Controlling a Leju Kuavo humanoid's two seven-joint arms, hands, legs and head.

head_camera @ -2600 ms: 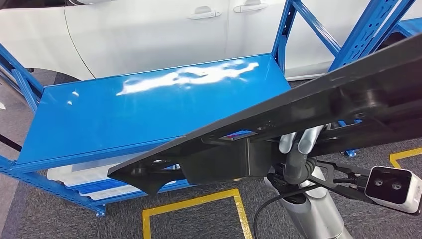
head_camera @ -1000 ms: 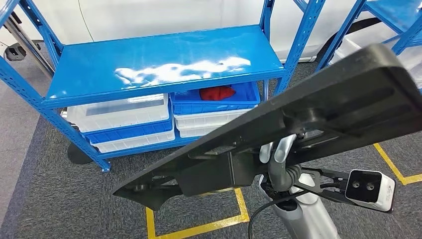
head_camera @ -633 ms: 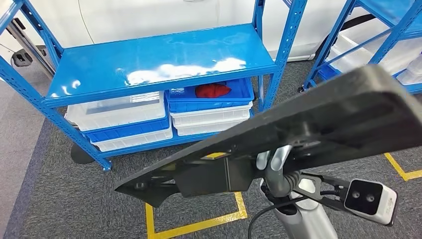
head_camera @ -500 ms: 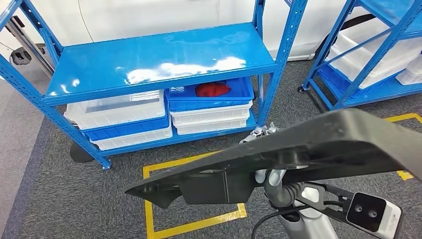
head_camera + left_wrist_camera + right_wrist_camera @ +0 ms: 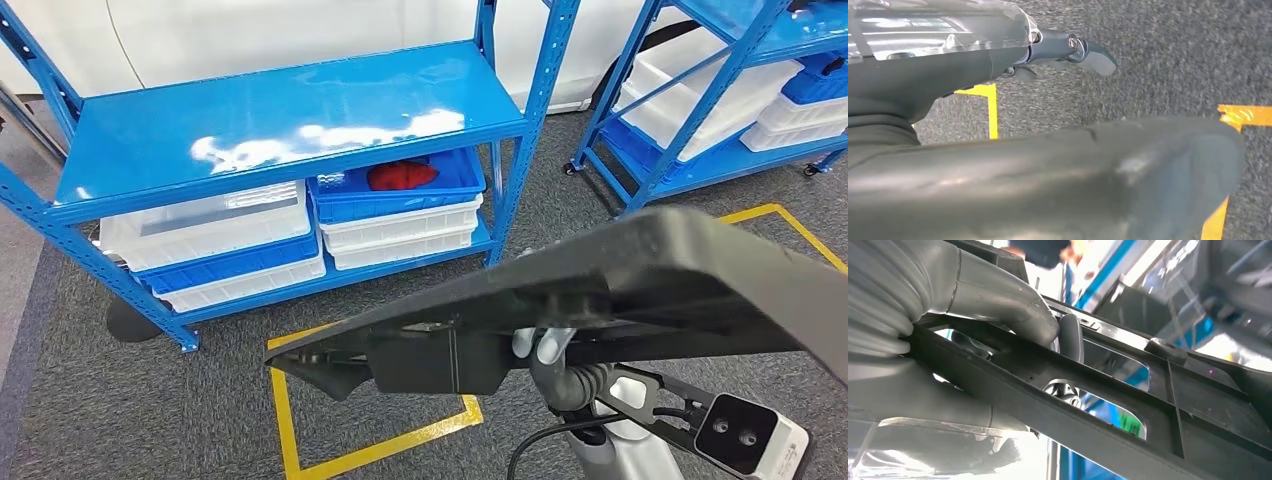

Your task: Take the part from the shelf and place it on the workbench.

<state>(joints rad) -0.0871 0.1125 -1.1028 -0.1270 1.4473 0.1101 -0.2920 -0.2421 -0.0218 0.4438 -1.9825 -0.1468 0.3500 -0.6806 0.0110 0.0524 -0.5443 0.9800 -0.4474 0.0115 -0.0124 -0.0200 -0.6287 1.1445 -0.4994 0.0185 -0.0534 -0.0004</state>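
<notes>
You see a long black part (image 5: 640, 290) with pale grey fingers (image 5: 545, 345) at its underside. The shelf (image 5: 280, 130) is glossy bright blue, carrying white bins (image 5: 205, 225) and blue bins (image 5: 400, 195), one with something red (image 5: 400, 175) inside. The carpet floor (image 5: 120, 410) is speckled dark grey, marked with yellow tape lines (image 5: 285, 420). The wrist camera (image 5: 750, 440) is white with a black face.

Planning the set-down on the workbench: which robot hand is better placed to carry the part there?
The right robot hand, probably. Its fingers already grip a rib of the long black part. The left robot hand holds nothing beside the part.
</notes>
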